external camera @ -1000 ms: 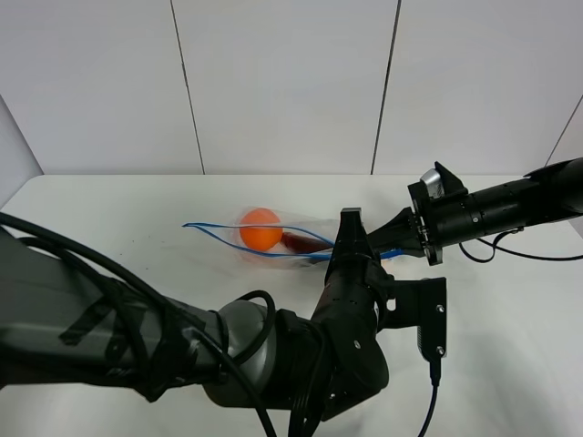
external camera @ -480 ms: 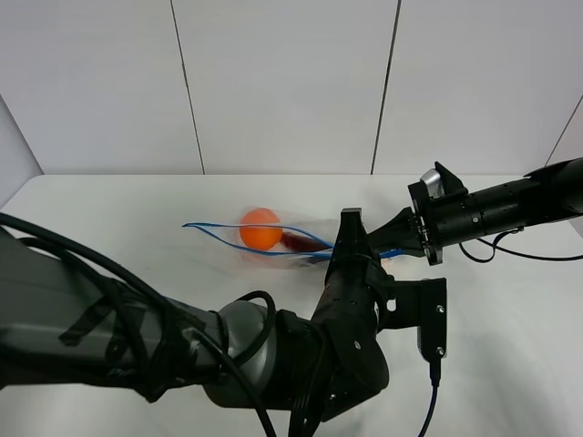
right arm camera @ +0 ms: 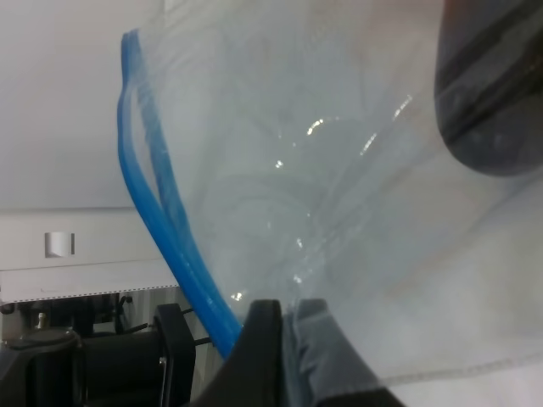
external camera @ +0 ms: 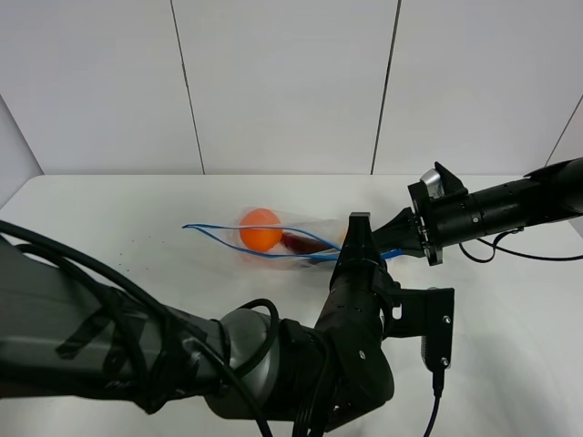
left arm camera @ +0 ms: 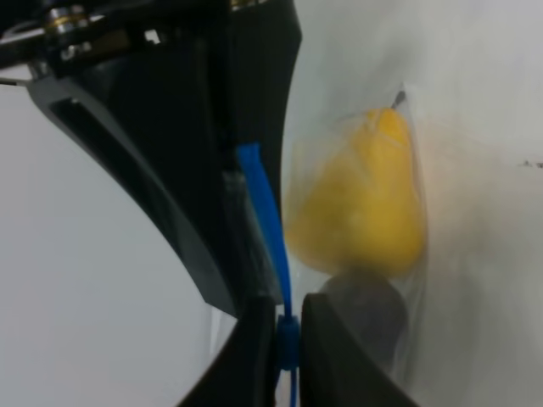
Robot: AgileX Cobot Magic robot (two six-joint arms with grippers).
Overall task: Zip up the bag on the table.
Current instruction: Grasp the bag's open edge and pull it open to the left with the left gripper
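Observation:
The clear bag (external camera: 273,238) lies on the white table (external camera: 109,228), its blue zipper strip (external camera: 214,233) gaping at the left end. An orange toy (external camera: 260,228) and a dark purple one (external camera: 296,242) show through it. My left gripper (external camera: 357,228) is shut on the zipper strip near the bag's right end. In the left wrist view it (left arm camera: 287,331) pinches the blue strip (left arm camera: 265,203) beside a yellow toy (left arm camera: 365,203). My right gripper (external camera: 395,238) holds the bag's right end. In the right wrist view it (right arm camera: 287,339) is shut on the clear plastic (right arm camera: 339,170).
A white panelled wall (external camera: 282,82) stands behind the table's far edge. The bulky left arm (external camera: 273,364) fills the foreground and hides the table's front. A black cable (external camera: 510,250) trails from the right arm over the table at the right.
My left gripper has slid slightly to the right along the zipper strip, closer to the right gripper. The right gripper and the bag have stayed put.

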